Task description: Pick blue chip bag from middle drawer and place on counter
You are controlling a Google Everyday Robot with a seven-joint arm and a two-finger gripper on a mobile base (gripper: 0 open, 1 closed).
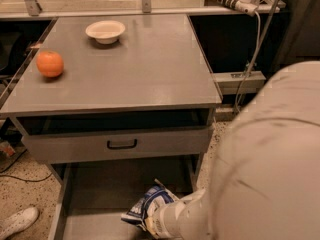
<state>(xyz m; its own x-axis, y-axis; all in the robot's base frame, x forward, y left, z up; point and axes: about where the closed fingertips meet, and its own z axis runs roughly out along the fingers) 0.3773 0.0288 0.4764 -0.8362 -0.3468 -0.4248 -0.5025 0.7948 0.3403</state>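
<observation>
Hand [154, 219] below closed drawer, below counter [150, 69]

The arm [270, 159] fills the view from 3 o'clock down to 5 o'clock, a broad, rounded white shell close to the camera. From its lower edge a much slimmer white wrist [185, 216] runs out toward 9 o'clock, lying nearly level. The tool [156, 221] sits at the wrist's end, at about 6 o'clock in the view, low near the bottom edge. Its tip holds the blue chip bag [147, 204], which hides the working end.
</observation>
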